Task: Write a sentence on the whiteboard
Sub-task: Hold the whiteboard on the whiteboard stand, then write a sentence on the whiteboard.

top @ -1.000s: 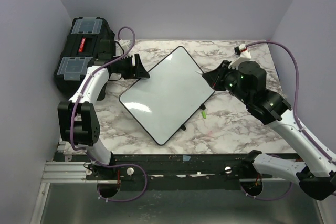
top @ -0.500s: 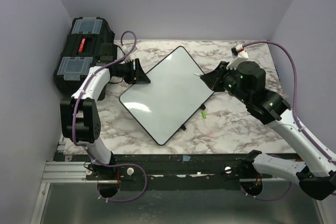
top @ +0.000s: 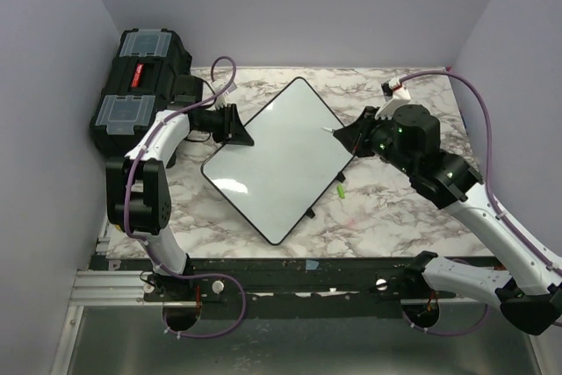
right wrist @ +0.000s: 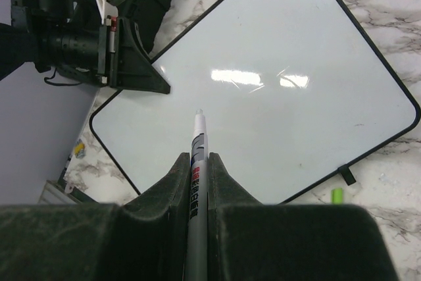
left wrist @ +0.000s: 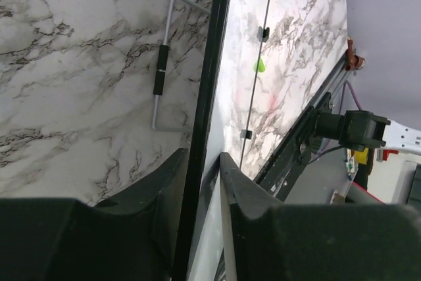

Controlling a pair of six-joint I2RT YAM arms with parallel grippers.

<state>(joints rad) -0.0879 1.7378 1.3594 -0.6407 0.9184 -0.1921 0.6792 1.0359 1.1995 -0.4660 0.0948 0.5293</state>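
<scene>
The whiteboard (top: 277, 160) lies cornerwise on the marble table, and its white face is blank; no green sentence shows on it. My left gripper (top: 239, 129) is shut on the board's left rim, which runs between its fingers in the left wrist view (left wrist: 202, 97). My right gripper (top: 347, 136) is shut on a white marker (right wrist: 198, 143). The marker's tip points over the board's right part (right wrist: 276, 116), and I cannot tell whether it touches. The left gripper (right wrist: 141, 70) also shows in the right wrist view.
A black toolbox (top: 140, 85) with clear lid compartments stands at the back left. A green marker cap (top: 340, 191) lies on the table by the board's lower right edge. A wire stand (left wrist: 161, 77) shows under the board. Walls close in on three sides.
The left gripper has shifted the board slightly to the right. The right gripper with the marker has moved a little to the left, over the board's right corner.
</scene>
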